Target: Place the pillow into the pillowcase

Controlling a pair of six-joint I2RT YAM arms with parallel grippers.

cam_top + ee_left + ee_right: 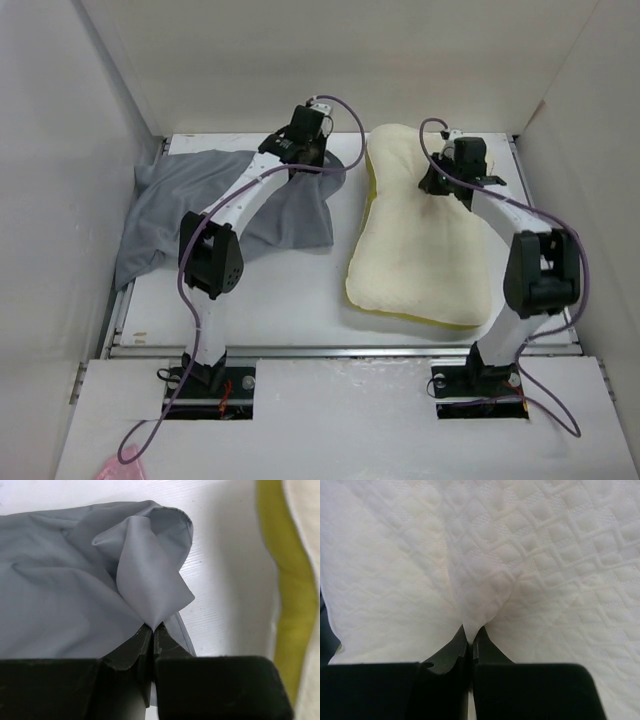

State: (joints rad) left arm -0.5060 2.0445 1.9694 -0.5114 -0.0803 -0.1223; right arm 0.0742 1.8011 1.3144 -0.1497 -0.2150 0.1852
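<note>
The grey pillowcase (180, 200) lies crumpled at the back left of the table. My left gripper (305, 150) is shut on a fold of the pillowcase (150, 580) near its right hemmed edge, and my left gripper (152, 626) lifts that fold into a peak. The cream quilted pillow (420, 250) with its yellow edge lies to the right. My right gripper (445, 180) is shut on the pillow's upper middle. In the right wrist view the pillow (530, 545) bunches up between the tips of my right gripper (470, 636).
White walls enclose the table on the left, back and right. A bare strip of white table (280, 300) runs between pillowcase and pillow. The pillow's yellow edge (292, 595) shows at the right of the left wrist view.
</note>
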